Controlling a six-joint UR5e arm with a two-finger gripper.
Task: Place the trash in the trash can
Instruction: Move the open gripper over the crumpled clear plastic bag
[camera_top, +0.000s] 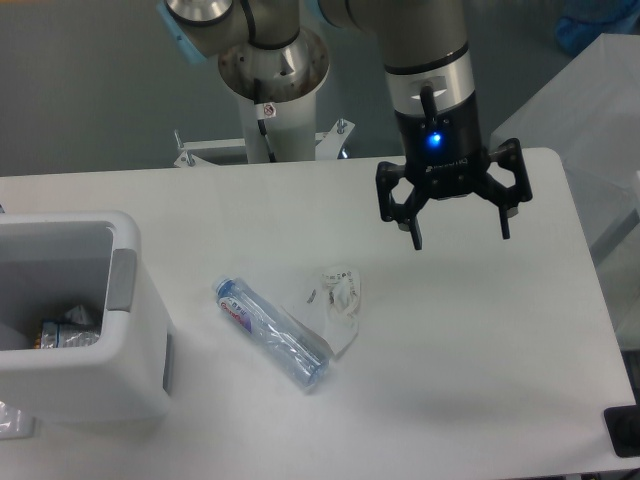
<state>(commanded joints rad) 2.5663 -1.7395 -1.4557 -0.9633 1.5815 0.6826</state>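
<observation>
A crushed clear plastic bottle (272, 334) with a blue-and-red label lies diagonally on the white table (470, 380), near its middle. A crumpled white wrapper (340, 305) rests just right of it, touching the bottle's lower end. The boxy white trash can (80, 385) with a grey side panel stands at the left edge and holds some litter inside. My gripper (461, 238) hangs open above the table, up and to the right of the wrapper, with nothing between its black fingers.
The arm's white base column (272, 95) rises behind the table's far edge. A translucent bin or cover (600, 130) sits off the right side. A dark object (624, 432) pokes in at the lower right corner.
</observation>
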